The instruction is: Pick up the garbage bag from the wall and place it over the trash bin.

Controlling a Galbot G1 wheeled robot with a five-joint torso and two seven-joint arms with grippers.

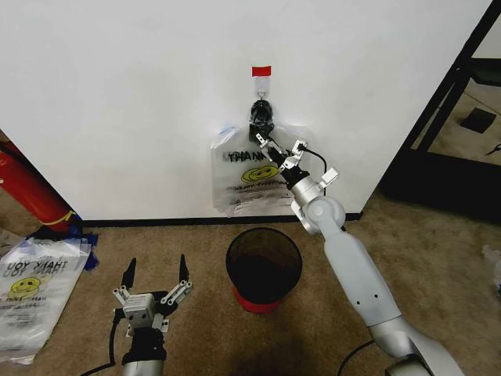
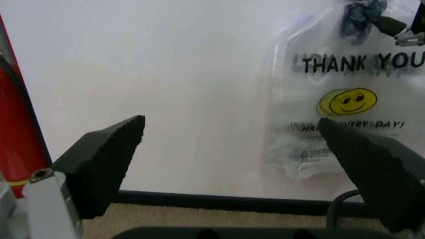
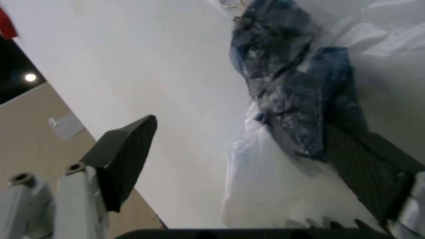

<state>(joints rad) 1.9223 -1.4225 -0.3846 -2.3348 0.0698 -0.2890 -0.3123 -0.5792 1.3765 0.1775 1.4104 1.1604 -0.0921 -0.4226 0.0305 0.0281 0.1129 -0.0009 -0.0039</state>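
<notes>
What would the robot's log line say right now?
right gripper: open, at hanging bag | left gripper: open, idle low | bin: unlined

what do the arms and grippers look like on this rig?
Both arms are glossy silver-grey with rounded joints. The right gripper and the left gripper each have a silver metal body with bare linkages, thin black cables, and two black wedge-shaped jaws faced with textured black pads.
</notes>
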